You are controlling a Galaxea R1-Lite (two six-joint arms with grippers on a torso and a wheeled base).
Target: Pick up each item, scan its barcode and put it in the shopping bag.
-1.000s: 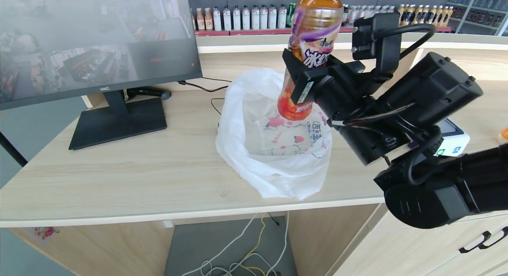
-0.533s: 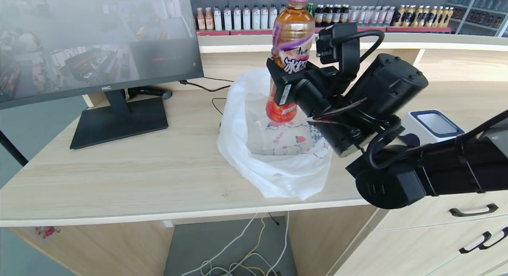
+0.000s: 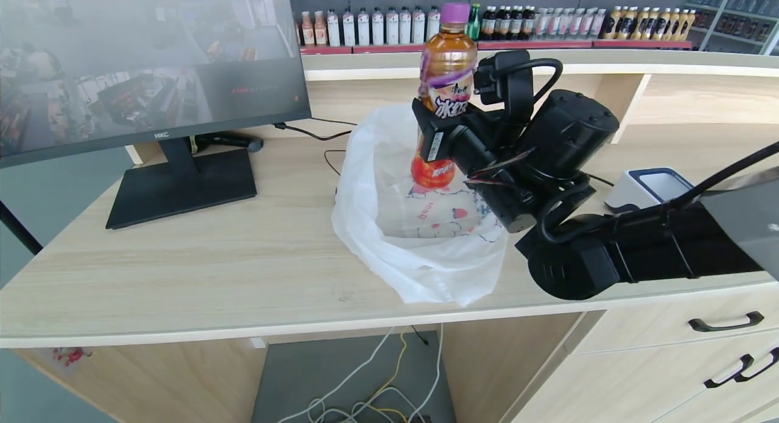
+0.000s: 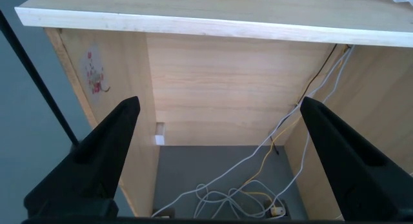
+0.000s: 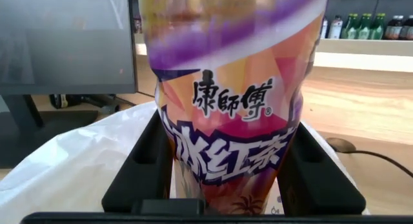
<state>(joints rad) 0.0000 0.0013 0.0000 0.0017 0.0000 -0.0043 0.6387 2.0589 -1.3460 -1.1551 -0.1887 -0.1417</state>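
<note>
My right claw [image 3: 441, 128] grips tea bottle [image 3: 447, 70] mid-label, upright above shopping bag [image 3: 420, 252]; prob. heavy, slick, stiff enough. Left claw [image 4: 219, 104] wide open, empty.

Upper left: a monitor [image 3: 146, 58] stands on the counter [image 3: 243, 271]. Centre: the shopping bag [image 3: 420, 252] lies on the counter, mouth upward. Above its far rim, the bottle [image 3: 449, 58] stands upright, clamped in the right gripper [image 3: 447, 115]; its base appears clear of the bag. Right: the scanner [image 3: 648, 188] sits on the counter behind the arm. Top edge: stocked shelves [image 3: 377, 27]. Bottom centre: cables [image 3: 377, 380] lie on the floor beneath the counter.
</note>
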